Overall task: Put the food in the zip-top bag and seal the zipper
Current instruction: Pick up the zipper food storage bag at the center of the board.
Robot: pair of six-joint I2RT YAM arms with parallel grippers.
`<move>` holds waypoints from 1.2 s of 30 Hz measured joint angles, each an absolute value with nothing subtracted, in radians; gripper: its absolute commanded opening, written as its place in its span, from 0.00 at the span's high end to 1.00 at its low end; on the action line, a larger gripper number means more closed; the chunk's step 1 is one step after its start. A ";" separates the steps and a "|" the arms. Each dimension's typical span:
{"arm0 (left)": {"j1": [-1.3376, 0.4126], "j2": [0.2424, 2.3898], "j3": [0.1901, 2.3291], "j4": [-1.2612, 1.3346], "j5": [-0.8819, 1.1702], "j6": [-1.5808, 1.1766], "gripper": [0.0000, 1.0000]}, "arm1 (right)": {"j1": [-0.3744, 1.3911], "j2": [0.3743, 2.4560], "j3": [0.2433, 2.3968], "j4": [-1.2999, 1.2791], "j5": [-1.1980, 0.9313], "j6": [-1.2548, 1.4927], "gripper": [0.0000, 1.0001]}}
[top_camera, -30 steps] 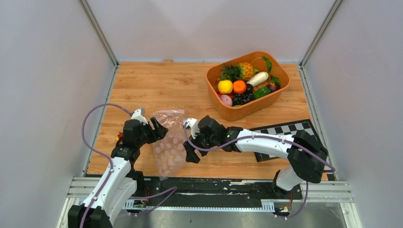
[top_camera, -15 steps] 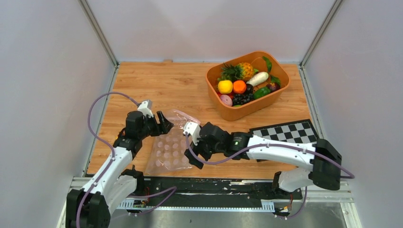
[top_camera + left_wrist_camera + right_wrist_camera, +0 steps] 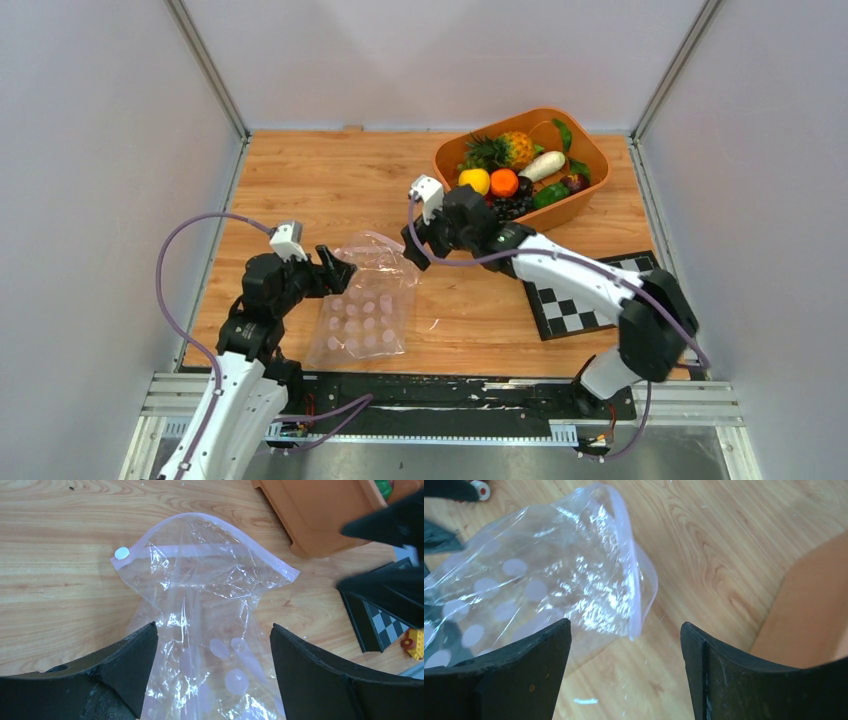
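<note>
**Item 1. Left fingers** [image 3: 125, 670]: nearest the arm bases, at the bag's left shoulder. They stand wide apart and clamp nothing. The bag shows between them from the wrist view.

**Item 2. Zip-top bag** [image 3: 365, 310]: clear with pale dots, lying empty and flat on the counter [image 3: 320, 180] near its front edge. The mouth points away toward the tub. The zipper [image 3: 175, 550] is unsealed, and one lip arches up off the other.
- Handling, by judgement: very light, limp, crinkly and slick. It is likely to slide or fold if pushed.
- Best hold: one lip of the stiffer zipper strip, pinched near a corner so the mouth stays gaping.

**Item 3. Right fingers** [image 3: 514, 670]: beyond the bag mouth, over bare wood between the bag and the tub. They are spread wide and hold nothing.

**Item 4. Checkered mat** [image 3: 590, 290]: to the right, with one arm across it.

**Item 5. Orange tub** [image 3: 500, 238]: far right, well apart from the bag. It holds all the food:
- pineapple [image 3: 515, 148]
- lemon [image 3: 474, 182]
- orange [image 3: 504, 183]
- radish [image 3: 541, 166]
- grapes [image 3: 510, 207]
- green pieces

Handling, by judgement: hard, smooth, light and rounded, so each is best gripped across the middle.
</note>
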State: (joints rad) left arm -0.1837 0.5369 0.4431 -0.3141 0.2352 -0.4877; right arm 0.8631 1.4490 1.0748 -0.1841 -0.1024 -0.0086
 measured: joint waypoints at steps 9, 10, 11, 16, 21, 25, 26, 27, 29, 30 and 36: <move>-0.184 0.473 0.453 -0.334 0.301 -0.550 0.11 | 0.782 1.870 1.415 -0.277 -0.326 -0.071 0.23; -0.184 0.473 0.453 -0.329 0.308 -0.559 0.11 | 0.782 1.889 1.429 -0.284 -0.347 -0.074 0.22; -0.184 0.473 0.453 -0.322 0.316 -0.569 0.11 | 0.782 1.909 1.445 -0.294 -0.371 -0.078 0.21; -0.184 0.470 0.453 -0.302 0.332 -0.595 0.10 | 0.782 1.982 1.530 -0.331 -0.448 -0.102 0.16; -0.184 0.469 0.453 -0.293 0.340 -0.609 0.10 | 0.777 2.009 1.560 -0.362 -0.497 -0.130 0.12; -0.184 0.468 0.453 -0.286 0.355 -0.620 0.10 | 0.768 2.023 1.570 -0.379 -0.544 -0.146 0.18; -0.184 0.466 0.453 -0.286 0.357 -0.622 0.10 | 0.767 2.027 1.576 -0.385 -0.556 -0.151 0.20; -0.184 0.464 0.453 -0.286 0.357 -0.624 0.10 | 0.764 2.030 1.579 -0.389 -0.567 -0.155 0.23; -0.184 0.460 0.453 -0.279 0.358 -0.628 0.10 | 0.761 2.030 1.581 -0.399 -0.590 -0.162 0.28; -0.184 0.459 0.453 -0.273 0.358 -0.631 0.10 | 0.759 2.030 1.583 -0.401 -0.600 -0.164 0.31; -0.184 0.458 0.453 -0.264 0.358 -0.636 0.10 | 0.751 2.030 1.588 -0.410 -0.649 -0.171 0.54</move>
State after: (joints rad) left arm -0.1837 0.4580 0.4530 -0.2642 0.3584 -0.6357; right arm 0.7509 2.0296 1.5883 -0.4095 -0.6487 -0.1711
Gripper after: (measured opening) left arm 0.895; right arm 0.532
